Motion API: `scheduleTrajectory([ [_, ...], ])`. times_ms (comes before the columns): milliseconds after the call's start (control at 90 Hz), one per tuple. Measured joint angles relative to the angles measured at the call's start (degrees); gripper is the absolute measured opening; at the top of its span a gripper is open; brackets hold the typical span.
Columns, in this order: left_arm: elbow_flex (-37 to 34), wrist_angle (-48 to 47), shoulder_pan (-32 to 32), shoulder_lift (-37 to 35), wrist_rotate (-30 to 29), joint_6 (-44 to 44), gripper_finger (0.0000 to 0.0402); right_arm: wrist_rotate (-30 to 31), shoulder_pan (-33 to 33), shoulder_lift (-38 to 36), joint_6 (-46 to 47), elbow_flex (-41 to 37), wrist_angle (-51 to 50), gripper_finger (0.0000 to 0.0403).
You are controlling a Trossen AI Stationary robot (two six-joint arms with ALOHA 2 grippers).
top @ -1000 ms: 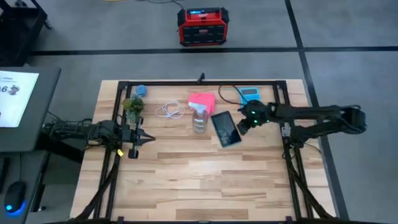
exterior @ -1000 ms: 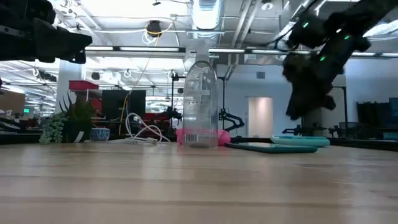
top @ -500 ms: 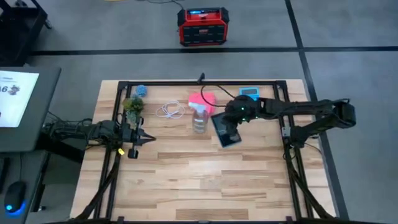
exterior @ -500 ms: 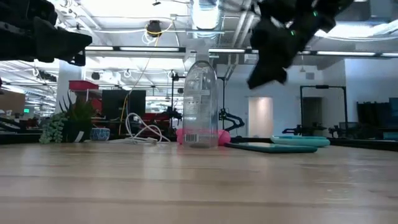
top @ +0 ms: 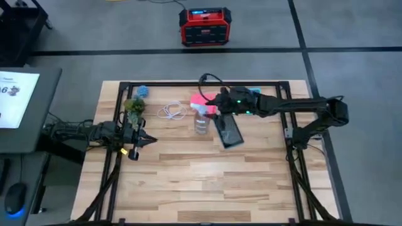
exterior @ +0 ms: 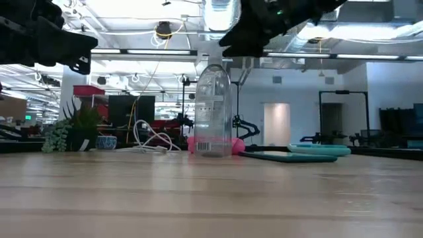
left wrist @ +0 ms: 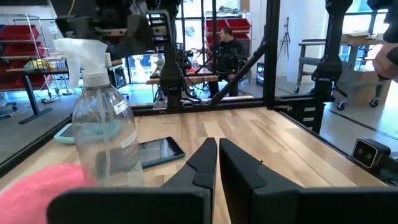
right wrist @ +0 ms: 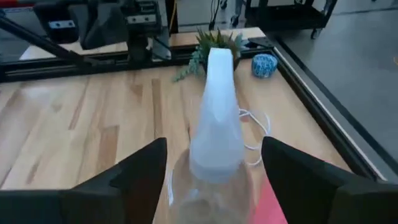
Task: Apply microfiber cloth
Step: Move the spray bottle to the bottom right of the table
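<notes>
High view: your cloth (top: 200, 100) lies at the table's (top: 188, 176) far centre, partly covered by the right arm; only a pink patch shows. At its 6 o'clock, just beside it, stands the spray bottle (top: 201, 119). The phone (top: 228, 130) lies at the bottle's 3 o'clock, near it. Right gripper (top: 217, 104) hangs over the cloth and bottle top, above the table; your right wrist view shows its fingers (right wrist: 140, 174) spread wide, one on each side of the bottle's white head (right wrist: 216, 118), no contact visible. White cable (top: 171, 112) sits at the bottle's 10 o'clock, the small plant (top: 134, 105) beyond it, a blue object (top: 142, 91) just past that. Left gripper (top: 146, 139) waits at the table's 9 o'clock edge, fingers (left wrist: 202, 163) nearly together, holding nothing.
</notes>
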Motion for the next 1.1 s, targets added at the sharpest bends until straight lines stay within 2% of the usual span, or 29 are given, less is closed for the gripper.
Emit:
scheduleTrajectory([
  [100,0.0,0.0,0.0,0.0,0.0,0.0,0.0000,0.0,0.0,3.3,0.1,2.7,-0.2,0.0246],
  [178,0.0,0.0,0.0,0.0,0.0,0.0,0.0000,0.0,0.2,4.9,0.2,4.0,-1.0,0.0225],
  [244,0.0,0.0,0.0,0.0,0.0,0.0,0.0000,0.0,0.5,5.5,0.2,5.0,-1.1,0.0189],
  [389,0.0,0.0,0.0,0.0,0.0,0.0,0.0000,0.0,1.7,4.5,0.2,7.1,-5.1,0.0086],
  [500,0.0,0.0,0.0,0.0,0.0,0.0,0.0000,0.1,4.0,2.3,0.5,8.9,-6.8,0.0086],
  [611,0.0,0.0,0.0,0.0,0.0,-0.1,0.0000,1.7,7.3,-0.2,5.0,11.2,-10.0,0.0086],
  [789,0.0,0.0,0.0,0.0,0.0,-0.1,0.0000,5.8,17.5,-2.9,11.9,11.9,-16.7,0.0086],
  [933,0.0,0.0,0.0,0.0,0.0,0.0,0.0000,14.0,29.7,-3.4,21.9,11.9,-22.2,0.0086],
  [1100,0.0,0.0,0.0,0.0,0.0,0.3,0.0000,32.1,45.6,-2.1,37.3,11.8,-25.0,0.0086],
])
